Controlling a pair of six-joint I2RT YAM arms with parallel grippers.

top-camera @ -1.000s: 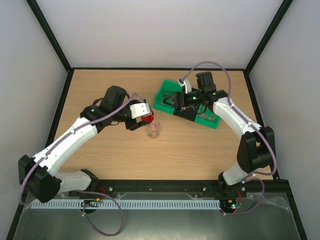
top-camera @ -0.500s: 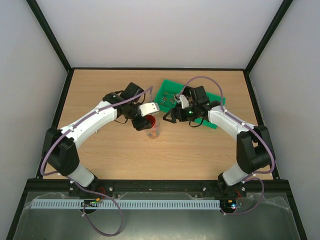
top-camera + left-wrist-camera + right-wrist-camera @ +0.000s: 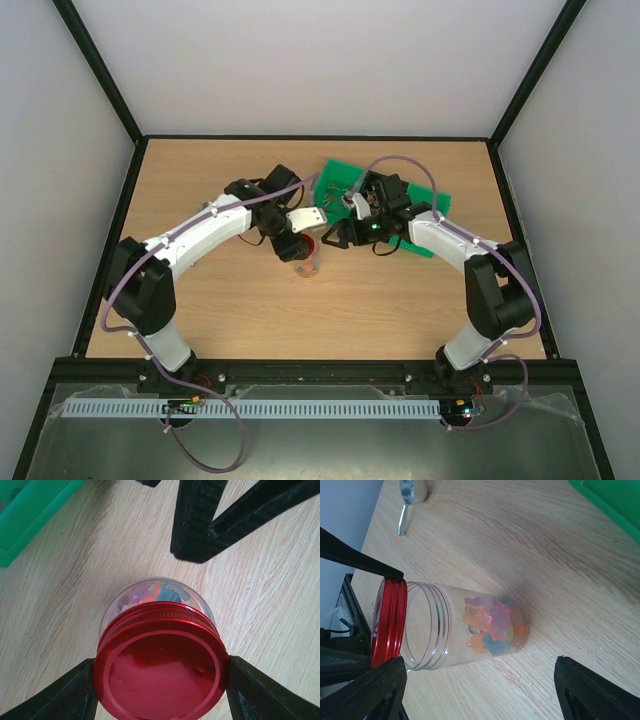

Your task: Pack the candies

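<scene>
The candies (image 3: 492, 627) lie heaped in the bottom of a clear jar (image 3: 445, 625) standing on the wooden table (image 3: 530, 545). The left gripper (image 3: 161, 680) clamps a red lid (image 3: 161, 672) by its rim, right at the jar's mouth. The right gripper (image 3: 480, 662) stands spread wide, with its fingers to one side of the jar and apart from it. Bare wood rings the jar. A green tray's (image 3: 30, 510) edge is near.
</scene>
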